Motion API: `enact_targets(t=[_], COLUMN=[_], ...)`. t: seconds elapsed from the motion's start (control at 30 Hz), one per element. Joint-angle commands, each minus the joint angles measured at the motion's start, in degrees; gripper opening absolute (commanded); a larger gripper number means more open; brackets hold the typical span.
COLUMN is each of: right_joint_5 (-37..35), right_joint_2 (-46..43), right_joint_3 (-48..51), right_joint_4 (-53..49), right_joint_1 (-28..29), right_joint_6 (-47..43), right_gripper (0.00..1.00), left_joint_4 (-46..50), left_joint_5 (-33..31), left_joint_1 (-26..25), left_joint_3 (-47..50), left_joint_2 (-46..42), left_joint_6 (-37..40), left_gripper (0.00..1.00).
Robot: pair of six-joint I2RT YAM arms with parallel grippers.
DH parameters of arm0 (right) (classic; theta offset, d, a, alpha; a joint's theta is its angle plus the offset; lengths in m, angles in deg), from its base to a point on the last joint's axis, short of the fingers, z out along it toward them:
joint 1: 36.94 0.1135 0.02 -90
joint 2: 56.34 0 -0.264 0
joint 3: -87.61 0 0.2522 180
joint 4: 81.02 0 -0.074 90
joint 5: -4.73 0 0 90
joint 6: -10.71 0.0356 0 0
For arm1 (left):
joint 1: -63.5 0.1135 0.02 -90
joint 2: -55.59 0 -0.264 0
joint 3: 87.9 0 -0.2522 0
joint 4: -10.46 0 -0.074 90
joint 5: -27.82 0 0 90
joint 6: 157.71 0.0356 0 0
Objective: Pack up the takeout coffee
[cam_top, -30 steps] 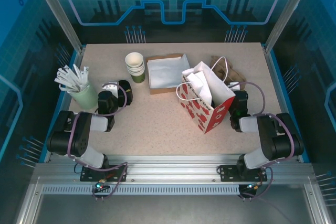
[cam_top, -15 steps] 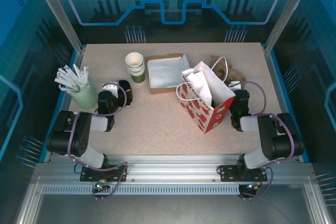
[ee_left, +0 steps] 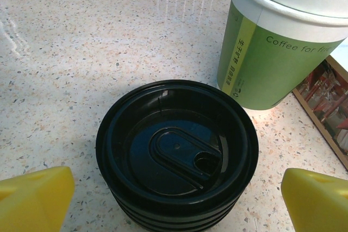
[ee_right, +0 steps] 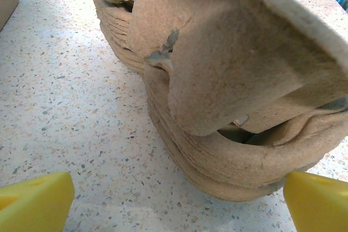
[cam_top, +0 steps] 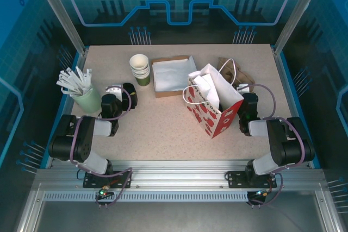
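The stack of green paper cups (cam_top: pixel 140 69) stood at 11 o'clock from the centre of the table (cam_top: pixel 163 129), with the stack of black lids (cam_top: pixel 130 95) near it at its 7 o'clock. The left gripper (ee_left: pixel 175 204) sat low at 8 o'clock of the lids, its yellow fingertips (ee_left: pixel 33 198) spread wide, gripping nothing. At the table's 3 o'clock the right gripper (ee_right: pixel 176 202) was likewise wide apart and empty, facing the brown pulp cup trays (ee_right: pixel 217 107). A red-and-white paper bag (cam_top: pixel 215 107) stood upright near the centre, a cardboard box (cam_top: pixel 173 74) at its 11 o'clock
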Motion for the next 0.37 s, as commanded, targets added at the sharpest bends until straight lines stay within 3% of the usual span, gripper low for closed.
enact_targets(t=[0.0,0.33], right_joint_5=[0.43,2.54], right_joint_2=[-0.08,-0.08], right_joint_3=[-1.41,-1.55], right_joint_4=[1.65,1.25], right_joint_1=[0.29,-0.08], right_joint_6=[-0.38,-0.73], right_gripper=[1.0,1.0], left_joint_4=[-2.1,-2.05], left_joint_5=[1.19,1.12], left_joint_1=[0.62,0.62], left_joint_3=[-0.99,-1.0], left_joint_2=[-0.16,-0.16], left_joint_6=[1.19,1.2], left_gripper=[0.99,0.99])
